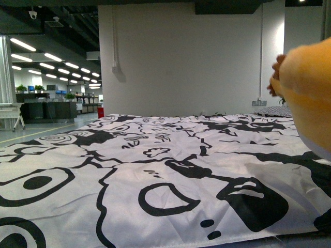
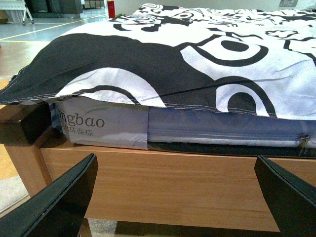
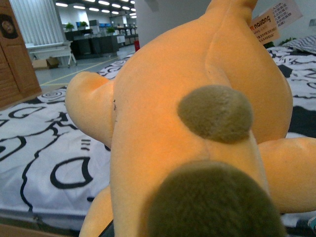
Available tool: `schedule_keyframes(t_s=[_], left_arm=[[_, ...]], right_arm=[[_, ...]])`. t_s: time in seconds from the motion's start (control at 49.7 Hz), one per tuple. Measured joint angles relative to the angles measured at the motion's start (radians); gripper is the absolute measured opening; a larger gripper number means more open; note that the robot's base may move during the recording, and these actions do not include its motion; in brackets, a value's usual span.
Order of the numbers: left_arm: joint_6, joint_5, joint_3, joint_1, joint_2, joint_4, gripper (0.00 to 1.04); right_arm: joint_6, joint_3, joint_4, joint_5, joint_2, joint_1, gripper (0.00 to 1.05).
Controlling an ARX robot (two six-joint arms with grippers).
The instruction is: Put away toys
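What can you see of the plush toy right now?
The plush toy is soft orange-yellow fabric with a plump body, stubby limbs, two brown nubs and an orange-and-white hang tag. It fills the right wrist view and shows at the front view's right edge, seemingly raised above the black-and-white bedsheet. What holds it is hidden.

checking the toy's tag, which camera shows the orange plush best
Right wrist view: the plush toy fills it, with brown nubs and hang tag visible. The front view catches only its orange edge at the right. The left wrist view shows none of it.
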Motion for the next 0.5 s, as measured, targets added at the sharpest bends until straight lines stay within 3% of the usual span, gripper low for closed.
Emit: schedule_keyframes(t_s=[0.141, 0.383, 0.503], left_arm=[[0.000, 0.000, 0.000, 0.000, 0.000, 0.000, 0.99], [0.000, 0.000, 0.000, 0.000, 0.000, 0.000, 0.99], [0.000, 0.000, 0.000, 0.000, 0.000, 0.000, 0.99]], right_arm=[[0.026, -0.138, -0.059, 0.085, -0.178, 0.050, 0.20], [-0.025, -0.311, -0.013, 0.361, -0.362, 0.266, 0.20], [-0.037, -0.364, -0.031, 0.365, -0.399, 0.260, 0.20]])
